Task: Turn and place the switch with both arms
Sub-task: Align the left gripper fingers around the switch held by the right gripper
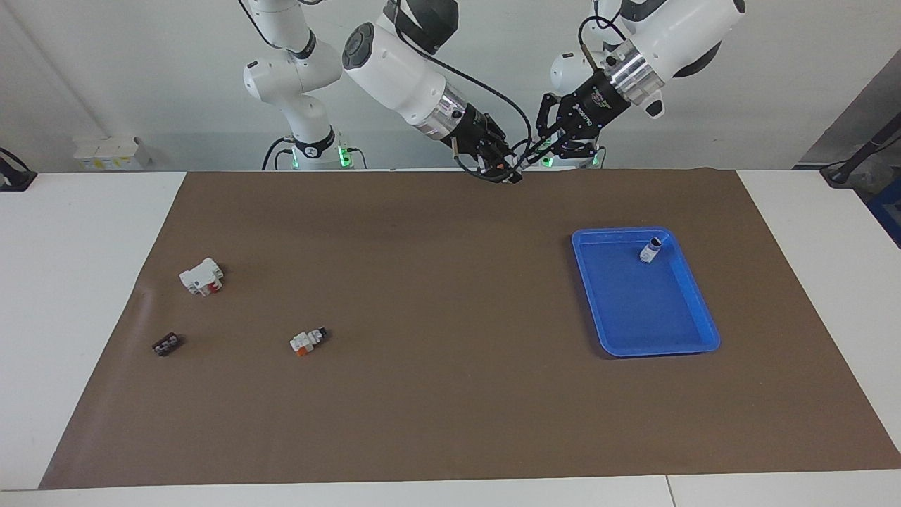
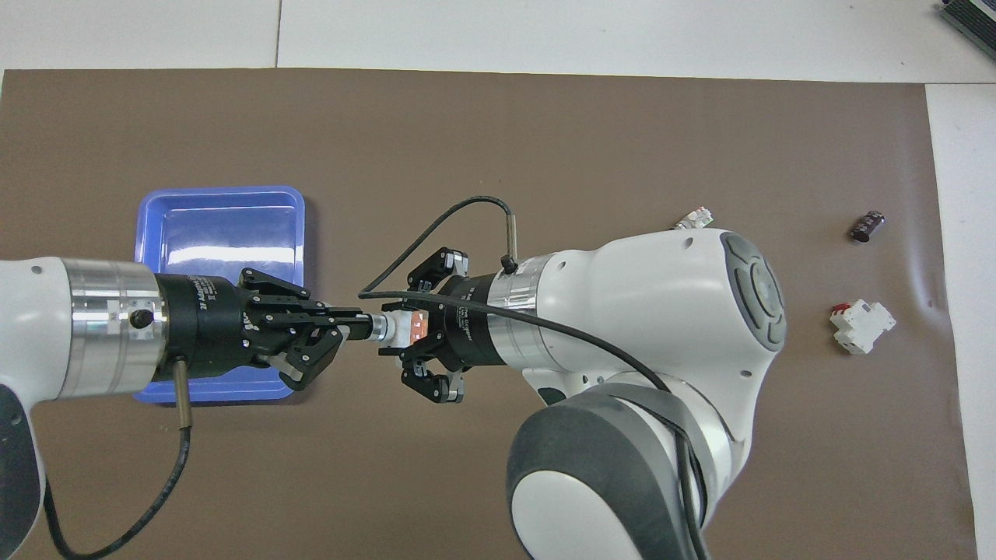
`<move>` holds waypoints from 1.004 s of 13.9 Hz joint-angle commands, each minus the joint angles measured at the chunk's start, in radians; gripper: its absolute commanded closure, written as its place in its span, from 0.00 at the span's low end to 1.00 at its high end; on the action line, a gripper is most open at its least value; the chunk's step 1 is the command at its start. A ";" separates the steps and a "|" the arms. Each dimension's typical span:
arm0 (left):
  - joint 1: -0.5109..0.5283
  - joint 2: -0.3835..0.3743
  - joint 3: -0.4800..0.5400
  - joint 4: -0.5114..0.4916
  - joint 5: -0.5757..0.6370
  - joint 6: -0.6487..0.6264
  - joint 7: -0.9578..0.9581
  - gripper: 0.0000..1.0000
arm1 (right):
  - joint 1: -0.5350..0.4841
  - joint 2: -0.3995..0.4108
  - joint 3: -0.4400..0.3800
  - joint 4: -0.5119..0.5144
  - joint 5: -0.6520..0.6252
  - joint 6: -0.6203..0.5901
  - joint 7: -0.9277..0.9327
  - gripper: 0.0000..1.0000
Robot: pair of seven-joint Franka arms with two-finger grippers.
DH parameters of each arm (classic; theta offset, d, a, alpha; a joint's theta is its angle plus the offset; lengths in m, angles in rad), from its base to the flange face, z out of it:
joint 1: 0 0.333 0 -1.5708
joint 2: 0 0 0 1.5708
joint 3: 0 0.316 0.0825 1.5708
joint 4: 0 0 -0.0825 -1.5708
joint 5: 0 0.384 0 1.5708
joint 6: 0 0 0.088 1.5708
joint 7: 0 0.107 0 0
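Observation:
Both grippers meet in the air over the mat at the robots' end of the table, holding one switch (image 2: 401, 327) between them. The switch is a tiny white block with an orange part and a black knob end. My right gripper (image 2: 412, 330) (image 1: 507, 173) is shut on the white and orange body. My left gripper (image 2: 359, 327) (image 1: 531, 159) is shut on the black knob end, its outer links splayed. A second switch (image 1: 651, 250) stands in the blue tray (image 1: 693, 331). A third switch (image 1: 307, 341) lies on the mat toward the right arm's end.
The blue tray (image 2: 218, 204) sits toward the left arm's end, partly covered by my left arm from above. A larger white block with a red mark (image 1: 201, 277) (image 2: 862, 327) and a dark flat block (image 1: 166, 344) (image 2: 867, 225) lie toward the right arm's end.

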 commanded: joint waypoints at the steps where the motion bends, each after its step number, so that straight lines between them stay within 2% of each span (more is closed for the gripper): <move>1: -0.003 -0.028 0.012 -0.040 -0.013 0.020 0.081 1.00 | -0.004 -0.012 0.006 -0.002 0.004 0.006 0.016 1.00; 9: -0.008 -0.036 -0.001 -0.032 -0.001 0.049 0.348 1.00 | -0.004 -0.012 0.006 -0.003 0.004 0.008 0.016 1.00; 14: -0.014 -0.055 -0.004 -0.038 -0.001 0.047 0.621 1.00 | -0.004 -0.012 0.006 -0.003 0.004 0.006 0.016 1.00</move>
